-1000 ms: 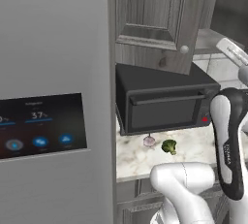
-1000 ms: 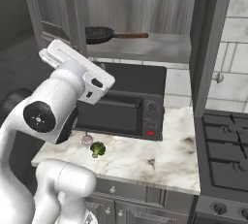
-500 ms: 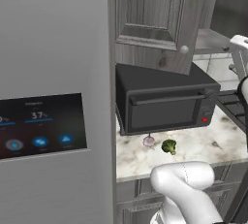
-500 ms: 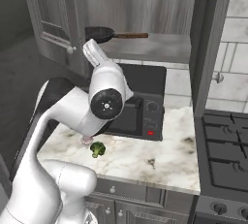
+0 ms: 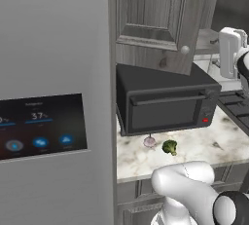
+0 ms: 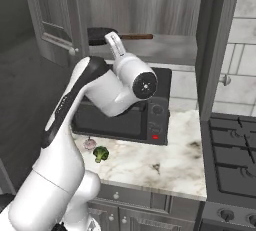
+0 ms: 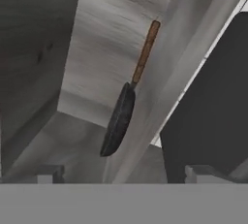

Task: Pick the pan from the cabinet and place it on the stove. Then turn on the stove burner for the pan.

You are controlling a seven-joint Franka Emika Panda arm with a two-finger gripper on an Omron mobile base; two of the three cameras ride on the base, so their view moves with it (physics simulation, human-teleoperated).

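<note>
A marble counter (image 6: 165, 160) fills mid-frame, with the cabinet (image 6: 165, 50) open at the top. The pan (image 6: 100, 36) lies on its shelf, handle pointing right, easy to reach. The gripper (image 6: 113, 39) hangs beside it, fingers spread wide, holding nothing.

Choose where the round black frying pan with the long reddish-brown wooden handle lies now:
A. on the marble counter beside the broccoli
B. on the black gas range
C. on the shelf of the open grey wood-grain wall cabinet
C: the pan rests on the cabinet shelf above the black countertop oven.
</note>
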